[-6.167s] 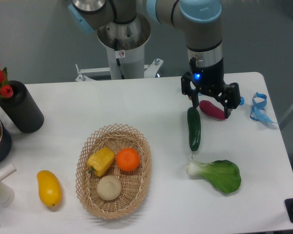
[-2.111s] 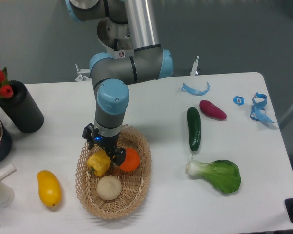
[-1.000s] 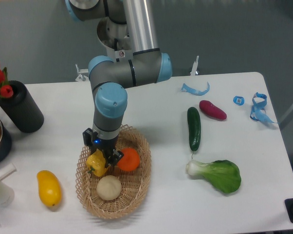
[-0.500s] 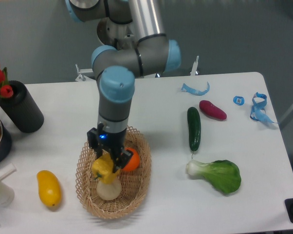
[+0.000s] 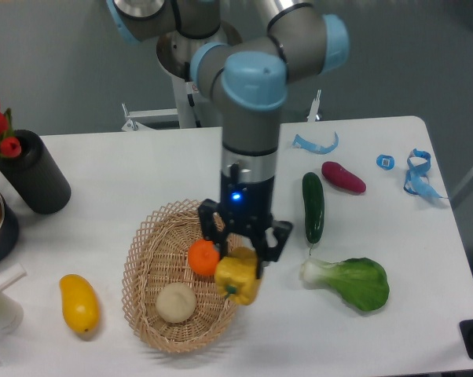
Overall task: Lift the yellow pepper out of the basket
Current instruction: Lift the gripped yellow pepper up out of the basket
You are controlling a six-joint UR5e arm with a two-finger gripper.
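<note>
The small lobed yellow pepper (image 5: pixel 238 276) is pinched between the jaws of the black two-finger gripper (image 5: pixel 243 250) and is held lifted over the right rim of the oval tan wicker basket (image 5: pixel 146 250). Inside the basket, a round orange (image 5: pixel 203 257) and a pale round vegetable (image 5: pixel 176 302) are seen. Right of the basket, a dark green cucumber (image 5: pixel 313 206) and a leafy green bok choy (image 5: pixel 350 282) are laid. Left of the basket, an oval yellow mango-like fruit (image 5: pixel 78 303) is noted.
</note>
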